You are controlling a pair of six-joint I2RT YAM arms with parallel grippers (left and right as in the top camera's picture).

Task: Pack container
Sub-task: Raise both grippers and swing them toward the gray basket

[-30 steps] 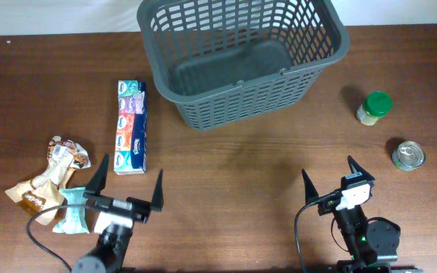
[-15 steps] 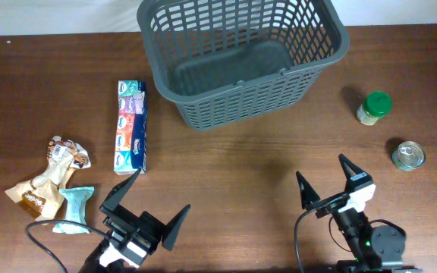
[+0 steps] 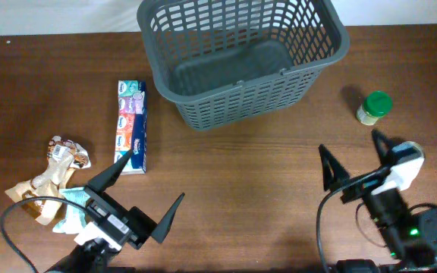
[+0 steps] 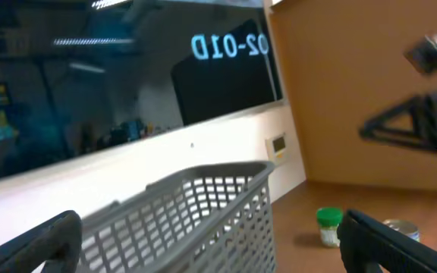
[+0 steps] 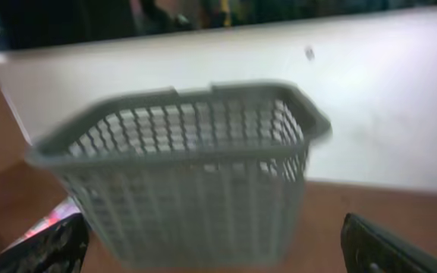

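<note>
**Both arms shifted; container unmoved**

Change since 1.0 s ago: the right claw [image 3: 347,139] has swung toward the right edge of the bench [image 3: 241,174] and further from the near edge. Its body now partly covers the place where the tin can [image 4: 401,226] stood in the overhead view; the can shows better in the left wrist view, beside the green-lidded jar [image 3: 374,107]. The left claw [image 3: 157,174] has turned from level to slanted, with its base drawn toward the near left corner. Both claws are spread wide and hold nothing, as before. The tissue pack [image 3: 131,126] and the snack wrappers [image 3: 51,174] near the left edge have not moved.

Container [image 3: 241,61]: same position, at the middle of the far edge, upright, sitting slightly askew to that edge. It is dark grey plastic, rectangular with rounded corners. The walls are lattice-slotted under a solid rim, and the bottom is solid. Both wrist views face its slotted side; the right wrist picture is blurred. Both claws are well apart from it.
</note>
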